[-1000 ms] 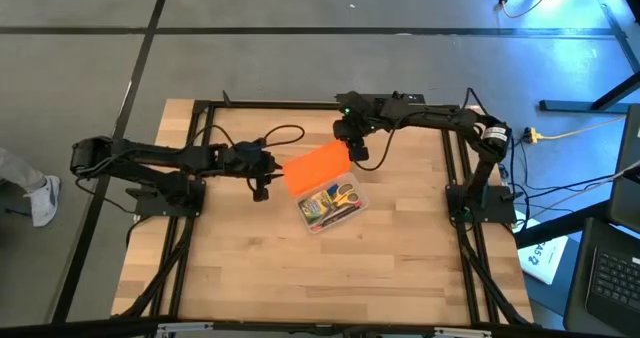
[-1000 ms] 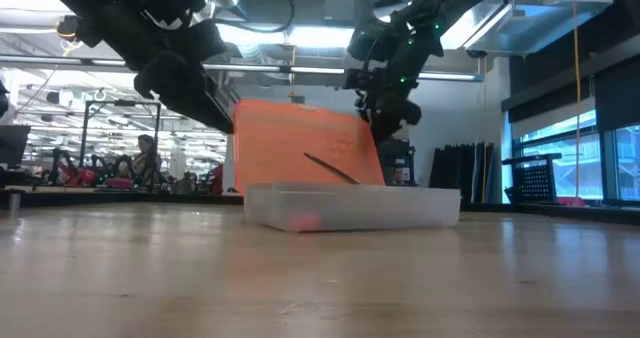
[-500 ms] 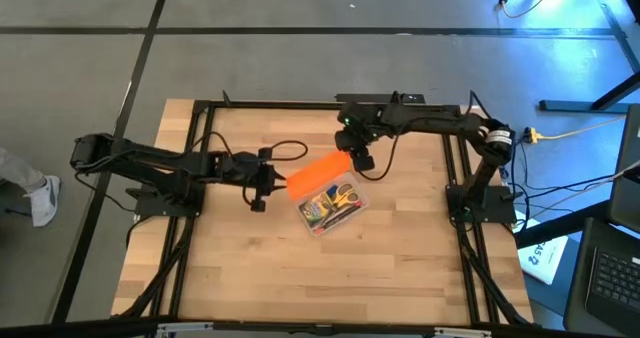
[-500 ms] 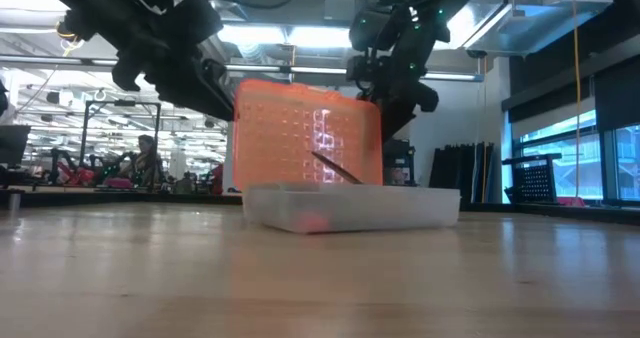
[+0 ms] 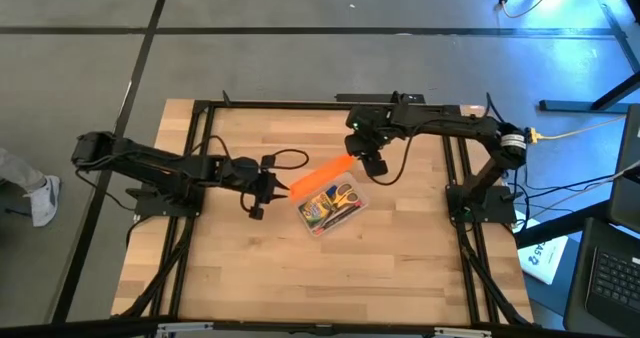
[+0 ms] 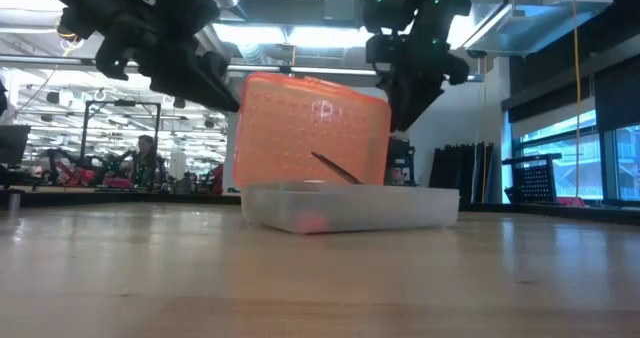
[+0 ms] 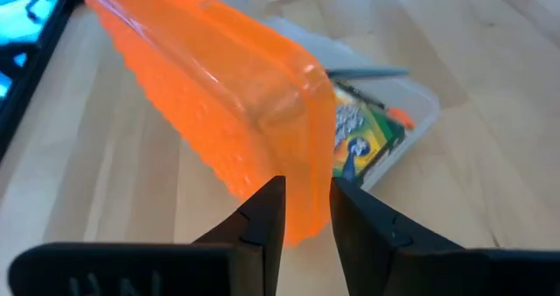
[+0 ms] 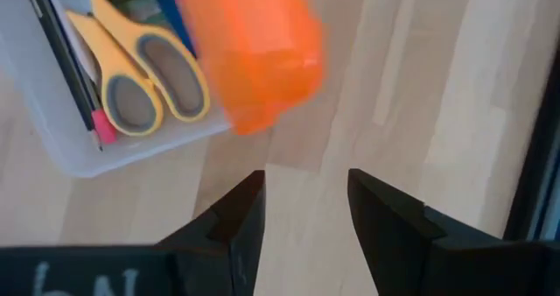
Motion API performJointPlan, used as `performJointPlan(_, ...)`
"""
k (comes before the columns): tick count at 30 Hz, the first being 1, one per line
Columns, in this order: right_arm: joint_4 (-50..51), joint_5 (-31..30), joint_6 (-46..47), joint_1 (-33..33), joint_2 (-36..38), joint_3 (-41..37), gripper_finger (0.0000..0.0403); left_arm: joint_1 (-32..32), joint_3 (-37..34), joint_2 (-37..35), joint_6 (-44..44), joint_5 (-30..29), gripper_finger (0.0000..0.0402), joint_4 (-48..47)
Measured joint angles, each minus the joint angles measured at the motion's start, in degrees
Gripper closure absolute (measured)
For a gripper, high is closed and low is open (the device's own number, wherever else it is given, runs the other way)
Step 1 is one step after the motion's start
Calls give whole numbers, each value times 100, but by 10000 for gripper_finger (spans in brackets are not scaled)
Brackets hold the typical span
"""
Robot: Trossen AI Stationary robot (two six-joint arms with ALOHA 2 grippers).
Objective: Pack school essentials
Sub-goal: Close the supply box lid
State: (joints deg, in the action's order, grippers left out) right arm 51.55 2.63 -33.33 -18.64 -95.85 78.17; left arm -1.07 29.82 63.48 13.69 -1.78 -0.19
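A clear box (image 5: 332, 206) sits mid-table and holds the green-yellow crayon box (image 7: 363, 140), yellow-handled scissors (image 8: 140, 68), dark pencils (image 8: 61, 55), one of them red-tipped, and a pink blur (image 6: 305, 220). One thin pen (image 6: 335, 168) sticks up over the rim. The orange lid (image 5: 320, 175) stands almost on edge along the box's far-left side. My left gripper (image 5: 268, 190) is shut on the lid's left end. My right gripper (image 5: 372, 165) is open and hangs just off the lid's right end, apart from it. My left gripper pinches the orange lid's end edge (image 7: 302, 210) between its two fingers (image 7: 262, 217), coming about level from the table's left. The lid stands nearly upright on its long edge above the box's far-left rim. The box wall hides whether its lower edge rests there.
Bare wood lies on the near side of the box and to both sides (image 5: 300, 278). A black cable (image 5: 285, 133) loops on the table behind the left gripper. Black frame rails (image 5: 200, 168) run along the table's left and right sides.
The orange lid has tipped from a slanted, broad-face-up pose to nearly on edge, its left end staying in my left gripper. My right gripper has moved toward the table's right edge and a little nearer, off the lid's right end. My left gripper has shifted slightly nearer.
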Motion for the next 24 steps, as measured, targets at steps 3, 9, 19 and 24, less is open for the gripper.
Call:
performJointPlan(3, 42, -1, 205, 0, 148, 0, 238, -64, 0, 66, 0, 1, 315, 185)
performJointPlan(9, 65, -2, 476, 2, 402, 0, 238, -136, 0, 429, -52, 122, 315, 517)
performJointPlan(19, 35, 57, 1511, 32, 770, 0, 238, -103, -2, 688, -422, 268, 315, 876)
performJointPlan(24, -19, 665, 2145, 106, 810, 2, 238, -39, -2, 511, -1004, 17, 315, 1244)
